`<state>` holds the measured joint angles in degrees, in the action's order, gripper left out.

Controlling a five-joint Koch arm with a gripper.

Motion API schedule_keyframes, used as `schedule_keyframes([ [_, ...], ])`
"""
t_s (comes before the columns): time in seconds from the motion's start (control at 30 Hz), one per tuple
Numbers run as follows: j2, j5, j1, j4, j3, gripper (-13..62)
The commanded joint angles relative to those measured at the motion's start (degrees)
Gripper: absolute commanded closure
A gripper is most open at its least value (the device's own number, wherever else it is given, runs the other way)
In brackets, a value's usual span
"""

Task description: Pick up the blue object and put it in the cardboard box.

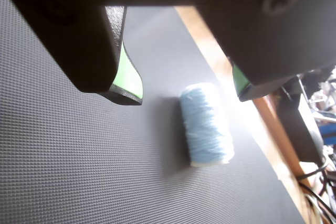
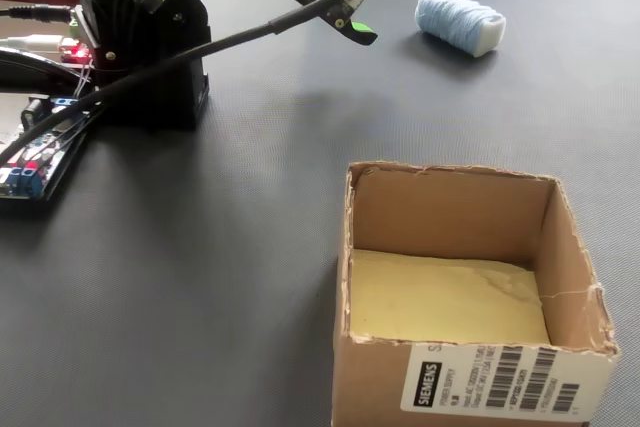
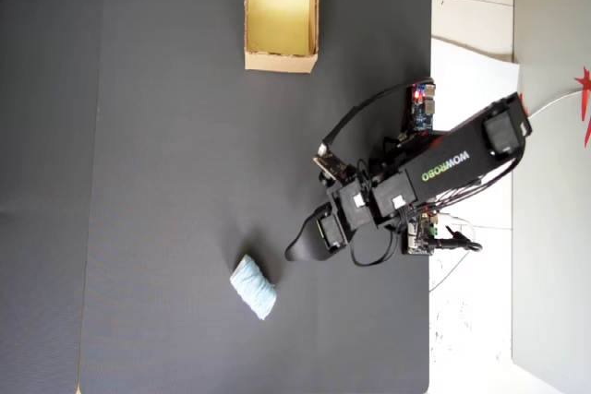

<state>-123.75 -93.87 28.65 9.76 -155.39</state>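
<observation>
The blue object [image 1: 206, 124] is a pale blue ribbed roll lying on its side on the black mat. In the wrist view it lies just beyond and slightly right of the gap between my jaws. My gripper [image 1: 186, 94] is open, green pads facing each other, with nothing between them. In the fixed view the gripper [image 2: 380, 2] hovers left of the blue object [image 2: 458, 19], apart from it. The overhead view shows the gripper [image 3: 295, 248] up and to the right of the roll [image 3: 253, 287]. The cardboard box [image 2: 480, 377] stands open in the foreground, and in the overhead view the box [image 3: 282, 63] is far off at the mat's top edge.
The arm's base [image 2: 140, 37] with circuit boards and wires [image 2: 40, 147] sits at the fixed view's left. A wooden strip [image 1: 231, 82] borders the mat on the wrist view's right, with cables [image 1: 320, 192] beyond. The black mat [image 3: 166, 154] spreads wide between roll and box.
</observation>
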Motion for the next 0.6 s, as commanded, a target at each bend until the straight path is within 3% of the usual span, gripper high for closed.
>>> schedule_keyframes([
  [0.0, -0.09, -2.81, 0.88, -1.58, 4.57, 16.3],
  [0.13, 8.61, -2.81, 3.08, 8.96, 18.98, 16.3],
  [0.57, 26.63, -3.16, 3.16, 18.11, 38.32, 16.5],
])
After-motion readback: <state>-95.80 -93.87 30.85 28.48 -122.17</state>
